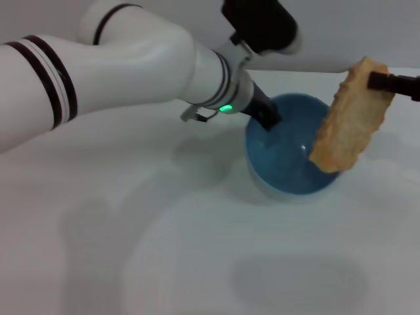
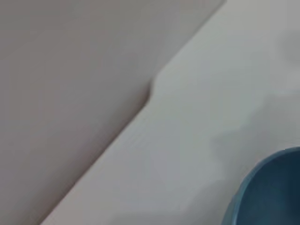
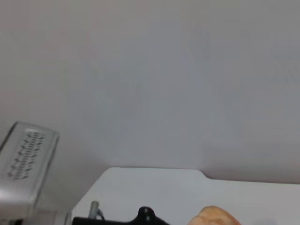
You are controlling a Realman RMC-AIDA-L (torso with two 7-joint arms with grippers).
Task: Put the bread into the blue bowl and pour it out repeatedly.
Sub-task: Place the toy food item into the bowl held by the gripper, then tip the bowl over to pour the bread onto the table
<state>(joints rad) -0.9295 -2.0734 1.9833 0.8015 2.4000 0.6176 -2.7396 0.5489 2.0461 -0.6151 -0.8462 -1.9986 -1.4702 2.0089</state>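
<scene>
Bread (image 1: 348, 118) hangs from your right claw (image 1: 375, 80), pinched by its top end, long axis near vertical, pale flat side facing the head camera. Its low end sits just over the near-right rim of the blue bowl (image 1: 289, 157) on the white surface (image 1: 164, 249). Farther back, your left claw (image 1: 268, 118) grips the bowl's far-left rim. Bowl lies down-left of the bread.

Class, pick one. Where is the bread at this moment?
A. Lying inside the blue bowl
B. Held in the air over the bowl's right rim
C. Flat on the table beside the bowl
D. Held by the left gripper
B: the right gripper holds the bread by its upper end, hanging over the blue bowl.
</scene>
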